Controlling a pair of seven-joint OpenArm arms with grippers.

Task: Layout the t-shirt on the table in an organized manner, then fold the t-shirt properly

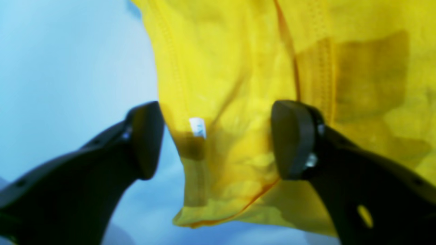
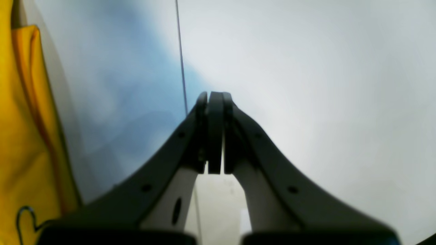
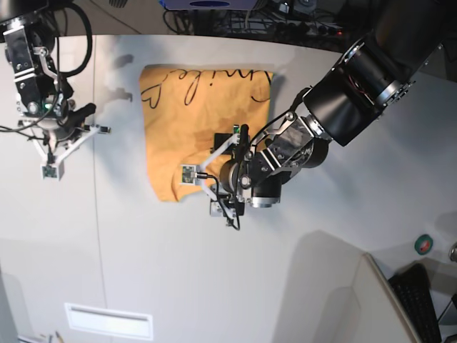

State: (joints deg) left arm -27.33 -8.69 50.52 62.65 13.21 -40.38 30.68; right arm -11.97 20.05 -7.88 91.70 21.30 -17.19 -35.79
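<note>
A broad white table (image 3: 343, 236) is seen from above, crossed by a thin dark seam (image 3: 95, 179) running from far to near on its left part. An orange-yellow t-shirt (image 3: 171, 136) is laid flat directly on the table, right of the seam and towards the far edge. Black cursive lettering (image 3: 189, 77) and a heart outline are shown along the shirt's far side. A narrow white slot (image 3: 108, 320) is set into the near left corner.
</note>
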